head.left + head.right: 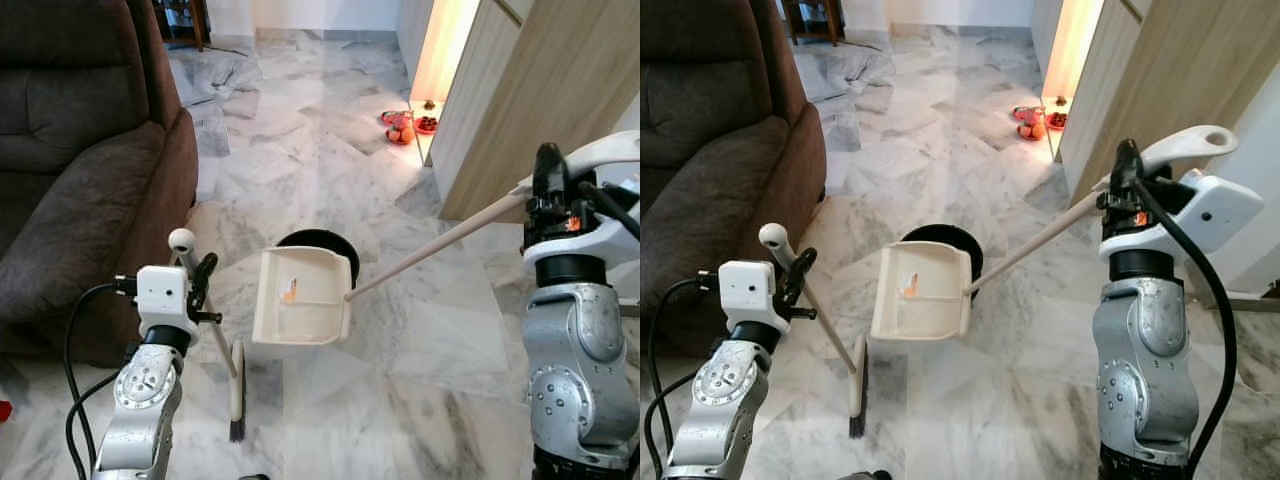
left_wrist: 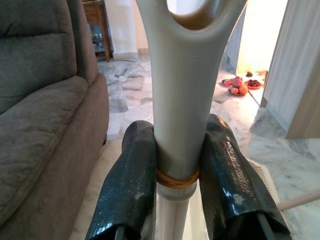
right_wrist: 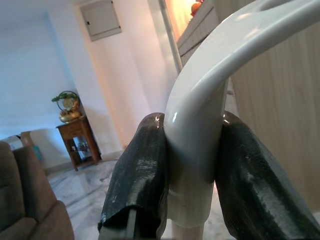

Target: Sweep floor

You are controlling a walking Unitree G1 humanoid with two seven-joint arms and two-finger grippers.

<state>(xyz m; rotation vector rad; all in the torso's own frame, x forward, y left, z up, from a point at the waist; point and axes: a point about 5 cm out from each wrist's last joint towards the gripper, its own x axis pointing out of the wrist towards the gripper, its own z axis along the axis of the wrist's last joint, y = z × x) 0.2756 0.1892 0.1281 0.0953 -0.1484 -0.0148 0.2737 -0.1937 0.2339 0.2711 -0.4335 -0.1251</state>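
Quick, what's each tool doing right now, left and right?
Left tool: closed on the broom handle.
Right tool: closed on the dustpan handle, dustpan tipped over the black bin.

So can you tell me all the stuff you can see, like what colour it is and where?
Dustpan: one, cream, long handle, tipped above the bin.
Bin: one, black, behind the dustpan.
Broom: one, cream with dark bristles, held upright left of the dustpan.
Sofa: one, brown, far left.
Fruit plates: red, on the floor by the lit doorway.
Floor: grey-white marble.
Left gripper: black, clamps the broom handle.
Right gripper: black, clamps the dustpan handle.
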